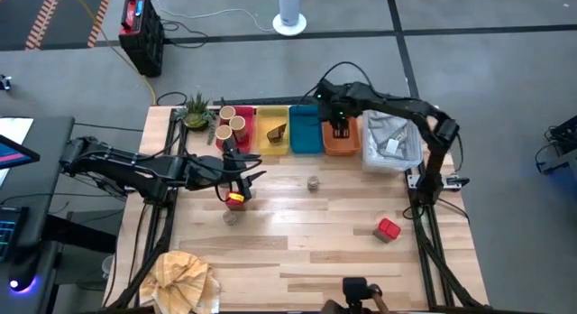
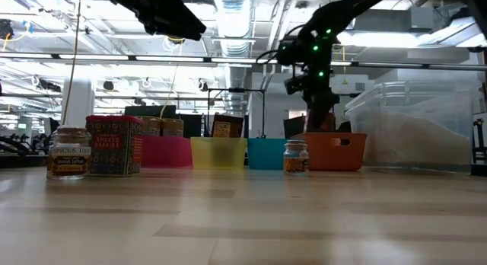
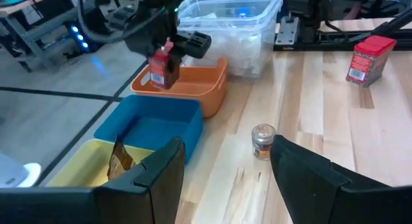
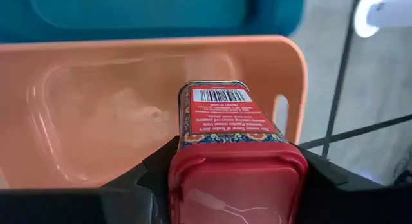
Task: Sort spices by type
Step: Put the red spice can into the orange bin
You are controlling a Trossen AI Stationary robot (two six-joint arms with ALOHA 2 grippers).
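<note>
My right gripper [image 1: 340,126] is shut on a red boxy spice tin [image 4: 225,121] and hovers over the orange bin [image 4: 96,102]; the left wrist view shows the same tin [image 3: 161,68] from afar. My left gripper [image 3: 222,179] is open, raised above the table's left half over another red tin [image 1: 236,199] and a small jar [image 1: 232,216], touching neither. A round jar [image 1: 313,182] and a third red tin [image 1: 388,229] stand on the wood. Tan cylinders [image 1: 233,124] stand in the red bin. A dark wedge [image 1: 276,132] lies in the yellow bin. My right gripper pinches the red tin between its two fingers, on opposite sides just below the red lid [image 4: 235,169]. The fingers come from above, pointing down. The tin is lifted clear above the orange bin's floor, barcoded base [image 4: 219,95] downward.
The red, yellow, blue [image 1: 305,129] and orange bins line the far edge, with a clear plastic tub [image 1: 392,141] at their right end. A potted plant [image 1: 196,111] stands at the far left corner and crumpled tan paper [image 1: 185,278] at the near left.
</note>
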